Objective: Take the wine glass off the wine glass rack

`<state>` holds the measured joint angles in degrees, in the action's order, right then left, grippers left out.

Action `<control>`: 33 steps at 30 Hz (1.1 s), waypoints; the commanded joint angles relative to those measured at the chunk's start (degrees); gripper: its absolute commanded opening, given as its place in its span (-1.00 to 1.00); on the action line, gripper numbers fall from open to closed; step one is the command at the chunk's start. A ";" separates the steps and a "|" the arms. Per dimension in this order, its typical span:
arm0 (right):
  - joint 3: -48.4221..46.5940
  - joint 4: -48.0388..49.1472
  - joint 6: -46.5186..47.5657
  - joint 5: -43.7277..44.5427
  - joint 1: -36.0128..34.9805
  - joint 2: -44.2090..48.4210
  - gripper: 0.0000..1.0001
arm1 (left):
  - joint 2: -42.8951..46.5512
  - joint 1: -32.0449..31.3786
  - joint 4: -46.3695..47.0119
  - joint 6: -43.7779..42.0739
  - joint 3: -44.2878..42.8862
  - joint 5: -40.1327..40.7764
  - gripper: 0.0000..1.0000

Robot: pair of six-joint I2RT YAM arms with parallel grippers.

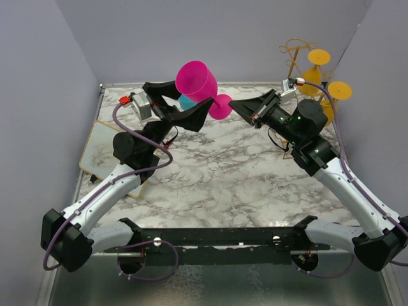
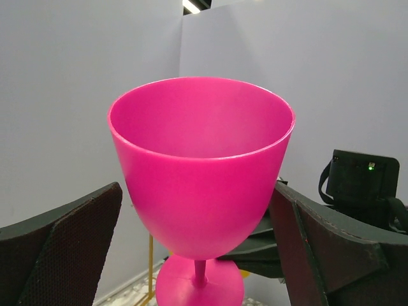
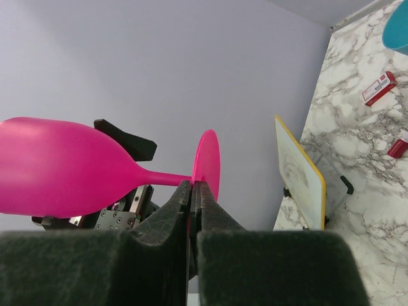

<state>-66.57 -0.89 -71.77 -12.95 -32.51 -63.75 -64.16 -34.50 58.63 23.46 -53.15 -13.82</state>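
Observation:
A pink wine glass (image 1: 196,80) is held on its side in the air above the middle back of the table. My right gripper (image 1: 233,104) is shut on the rim of its round foot (image 3: 207,162). The bowl (image 3: 64,166) points to the left. My left gripper (image 1: 183,102) is open, with one finger on each side of the bowl (image 2: 201,172), apart from it. The gold wire wine glass rack (image 1: 297,56) stands at the back right. Yellow glasses (image 1: 339,90) hang on it.
A teal cup (image 1: 186,102) stands on the marble table behind the glass. A yellow-edged board (image 1: 105,150) lies at the left. It also shows in the right wrist view (image 3: 299,172), near small red items (image 3: 378,88). Grey walls close in the table.

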 commanded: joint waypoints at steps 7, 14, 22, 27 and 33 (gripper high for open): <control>0.68 1.85 -0.19 -3.16 0.26 0.11 -0.98 | -2.43 -0.16 2.69 -9.65 -3.34 -1.76 0.98; 1.13 2.03 -0.21 -3.26 0.26 -0.06 -0.98 | -3.78 -0.82 4.20 -12.08 -4.48 -2.24 0.98; 1.70 2.66 0.21 -1.95 0.28 0.69 -0.98 | -4.48 -1.32 5.70 -8.80 -3.97 -1.29 0.88; 1.98 2.84 0.31 -1.35 0.26 1.20 -0.98 | -4.32 -1.36 5.68 -8.80 -3.50 -1.26 0.71; 2.45 3.01 0.27 -0.27 0.26 2.11 -0.97 | -3.65 -1.36 5.70 -8.91 -2.98 -0.46 0.54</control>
<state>-64.75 0.12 -71.77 -13.80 -32.51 -63.40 -68.75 -35.75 62.11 14.44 -56.18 -15.14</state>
